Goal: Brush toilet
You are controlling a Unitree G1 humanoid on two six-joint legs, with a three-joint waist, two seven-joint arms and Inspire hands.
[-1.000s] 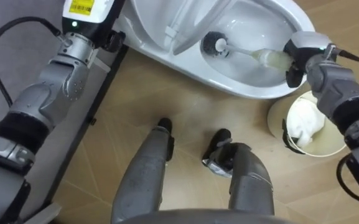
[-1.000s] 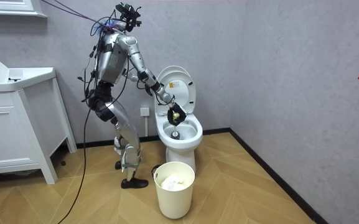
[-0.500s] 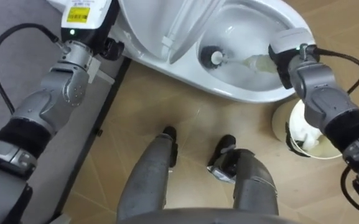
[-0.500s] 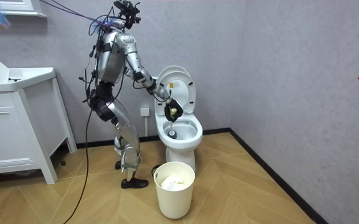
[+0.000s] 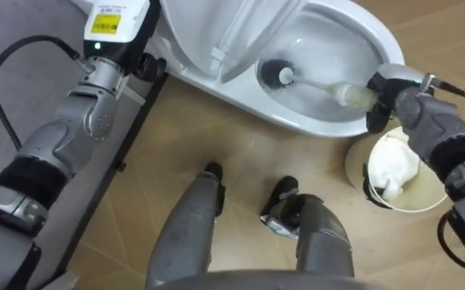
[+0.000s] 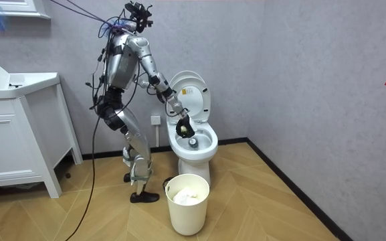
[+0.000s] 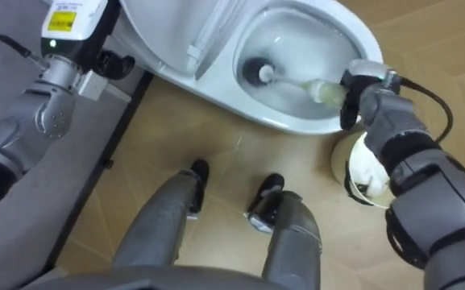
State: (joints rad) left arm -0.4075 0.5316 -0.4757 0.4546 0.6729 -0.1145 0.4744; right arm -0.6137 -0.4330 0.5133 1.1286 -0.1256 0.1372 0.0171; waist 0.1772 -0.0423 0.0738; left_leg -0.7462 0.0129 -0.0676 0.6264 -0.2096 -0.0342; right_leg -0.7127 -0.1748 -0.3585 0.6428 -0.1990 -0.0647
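The white toilet stands before me with its lid raised. A toilet brush lies in the bowl, its dark round head on the wet bottom near the drain. Its pale handle runs to the right over the rim. My right hand is shut on that handle at the bowl's right edge, as the right eye view shows too. My left hand is up at the left beside the toilet's back, its fingers out of sight. In the room view I stand bent toward the toilet.
A cream waste bin with white crumpled paper stands on the wooden floor right of my feet, close under my right arm. The grey wall and its dark skirting run along my left. A white cabinet stands farther off at the room view's left.
My right hand has drawn back to the right and down toward the rim with the handle. The brush head has shifted a little on the bowl's bottom. The camera moved slightly.
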